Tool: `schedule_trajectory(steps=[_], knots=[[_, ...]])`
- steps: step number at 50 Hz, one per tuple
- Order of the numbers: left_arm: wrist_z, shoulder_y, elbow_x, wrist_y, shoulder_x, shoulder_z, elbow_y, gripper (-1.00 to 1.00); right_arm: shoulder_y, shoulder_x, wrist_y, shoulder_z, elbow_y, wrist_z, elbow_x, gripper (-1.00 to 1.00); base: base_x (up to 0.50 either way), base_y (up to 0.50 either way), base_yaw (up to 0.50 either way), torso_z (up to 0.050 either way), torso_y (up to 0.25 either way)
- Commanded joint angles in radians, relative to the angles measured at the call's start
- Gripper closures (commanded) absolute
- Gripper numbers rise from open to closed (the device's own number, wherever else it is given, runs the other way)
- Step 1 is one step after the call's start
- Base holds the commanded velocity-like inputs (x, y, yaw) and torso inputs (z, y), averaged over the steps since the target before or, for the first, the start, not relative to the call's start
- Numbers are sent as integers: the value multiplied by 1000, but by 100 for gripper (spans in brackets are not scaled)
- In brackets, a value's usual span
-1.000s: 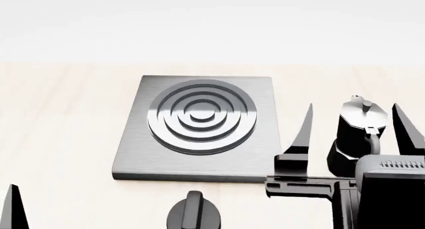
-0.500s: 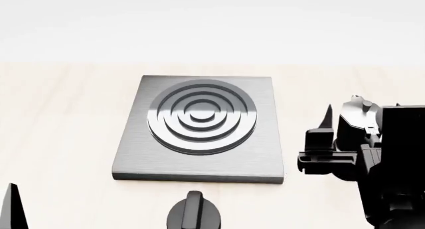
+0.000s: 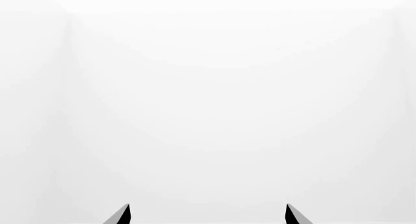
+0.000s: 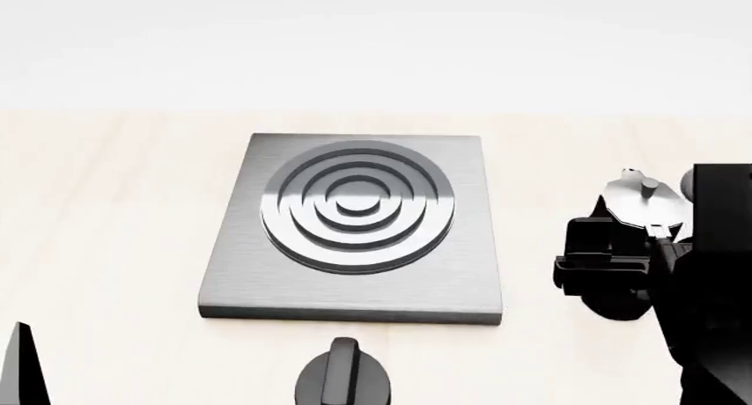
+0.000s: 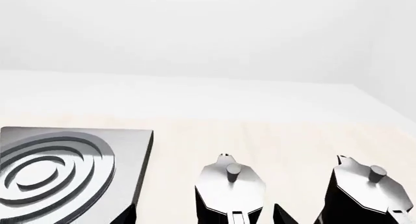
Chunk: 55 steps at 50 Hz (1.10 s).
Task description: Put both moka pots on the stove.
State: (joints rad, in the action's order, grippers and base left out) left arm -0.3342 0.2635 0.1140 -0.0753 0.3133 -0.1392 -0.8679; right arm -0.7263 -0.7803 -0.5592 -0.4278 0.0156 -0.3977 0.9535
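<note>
I see a pale wooden table point(image 4: 106, 246) against blank white walls. Two moka pots point(image 5: 229, 190) point(image 5: 367, 192) stand side by side right of one stove point(image 4: 352, 224); one knob point(image 4: 343, 379); no writing. My right gripper point(image 5: 204, 216) straddles the nearer pot, spread; the left gripper point(image 3: 206, 215) gapes empty.
</note>
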Motion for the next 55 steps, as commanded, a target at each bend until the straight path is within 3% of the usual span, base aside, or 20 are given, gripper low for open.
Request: schedule_trajectory(steps=[1, 19, 31, 55], knots=[[-6, -2, -1, -4, 5, -4, -3, -100, -54, 31, -20, -34, -130, 82, -13, -100, 0, 0, 0, 0, 0], [-13, -2, 1, -2, 12, -12, -2, -100, -98, 56, -22, -64, -278, 150, -48, -100, 0, 0, 0, 0, 0], [-18, -3, -2, 2, 16, -17, 3, -100, -146, 110, 20, -95, -487, 250, -97, -100, 0, 0, 0, 0, 0], [-28, -5, 1, 2, 24, -25, 4, -100, -161, 166, 64, -122, -639, 305, -139, -100, 0, 0, 0, 0, 0]])
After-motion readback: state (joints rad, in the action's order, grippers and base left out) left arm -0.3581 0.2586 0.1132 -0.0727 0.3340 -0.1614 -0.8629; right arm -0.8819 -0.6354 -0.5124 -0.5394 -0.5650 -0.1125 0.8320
